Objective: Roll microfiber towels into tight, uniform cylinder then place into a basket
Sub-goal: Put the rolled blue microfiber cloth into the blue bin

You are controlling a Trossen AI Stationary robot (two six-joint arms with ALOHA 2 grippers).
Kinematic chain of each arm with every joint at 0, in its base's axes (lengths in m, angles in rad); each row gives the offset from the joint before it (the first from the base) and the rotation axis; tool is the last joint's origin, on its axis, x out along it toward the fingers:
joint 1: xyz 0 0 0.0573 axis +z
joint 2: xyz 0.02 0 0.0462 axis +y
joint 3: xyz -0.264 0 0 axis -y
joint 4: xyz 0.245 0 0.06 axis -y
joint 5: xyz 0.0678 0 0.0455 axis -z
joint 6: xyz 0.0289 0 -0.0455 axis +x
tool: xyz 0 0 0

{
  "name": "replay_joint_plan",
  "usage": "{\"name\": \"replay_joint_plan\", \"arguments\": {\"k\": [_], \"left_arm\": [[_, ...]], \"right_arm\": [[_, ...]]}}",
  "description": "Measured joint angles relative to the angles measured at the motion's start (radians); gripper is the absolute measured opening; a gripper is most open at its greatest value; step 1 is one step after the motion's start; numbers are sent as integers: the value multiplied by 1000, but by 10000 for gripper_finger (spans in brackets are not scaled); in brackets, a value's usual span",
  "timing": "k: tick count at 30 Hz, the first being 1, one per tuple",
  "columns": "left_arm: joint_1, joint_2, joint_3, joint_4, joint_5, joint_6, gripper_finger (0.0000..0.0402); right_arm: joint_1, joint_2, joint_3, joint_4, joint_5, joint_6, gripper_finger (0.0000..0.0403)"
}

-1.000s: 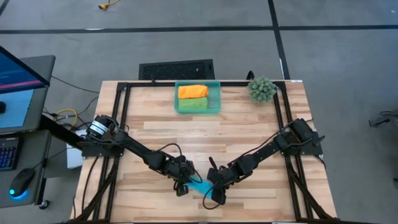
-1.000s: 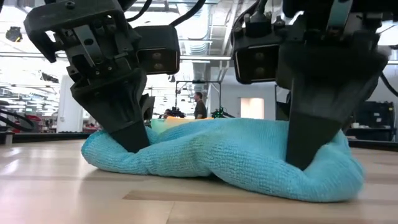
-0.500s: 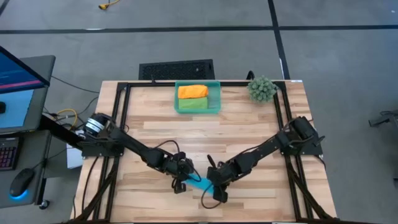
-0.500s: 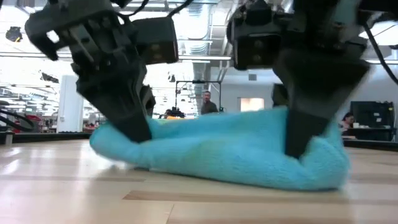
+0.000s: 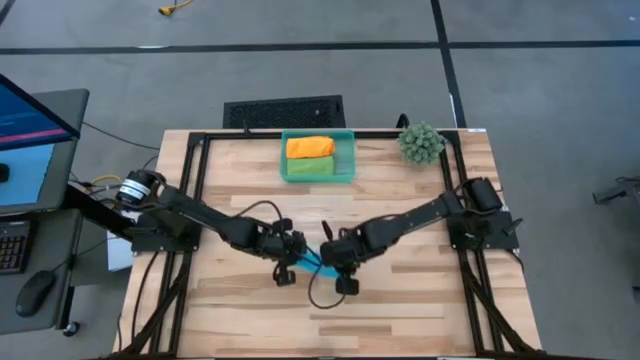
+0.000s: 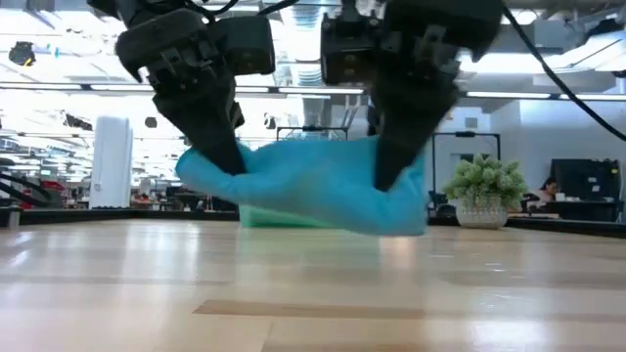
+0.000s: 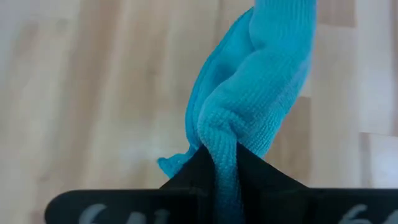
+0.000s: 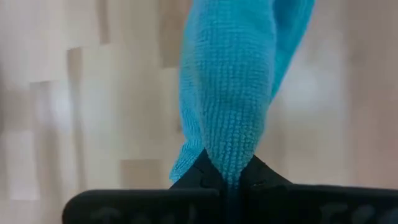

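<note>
High view: pale wooden desk (image 5: 400, 200) on grey floor, teal basket (image 5: 345, 160) holding orange towel (image 5: 310, 146) and green towel (image 5: 308, 168), plant ball (image 5: 421, 143) beside. Both jaws clamp the blue towel (image 6: 313, 186), lifted mid-desk.

I see the sky blue towel (image 8: 230, 81) as nubby, matt microfiber cloth; the table (image 5: 400, 205) is smooth, pale wood planks with a faint sheen.

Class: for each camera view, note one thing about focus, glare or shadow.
Low view: ceiling lights glare behind; the blue towel casts a soft shadow on the table. Left wrist view: towel weave sharp, wood blurred. Right wrist view: the same. High view: evenly lit, the basket crisp.
</note>
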Motion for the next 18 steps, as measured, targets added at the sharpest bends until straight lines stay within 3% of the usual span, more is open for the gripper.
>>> {"name": "replay_joint_plan", "arguments": {"k": [8, 18], "left_arm": [[108, -89, 0, -80, -90, 127, 16], [327, -118, 2, -87, -97, 298, 16]], "right_arm": [[-154, -2, 99, -110, 69, -241, 17], [-365, -2, 204, -235, 82, -468, 17]]}}
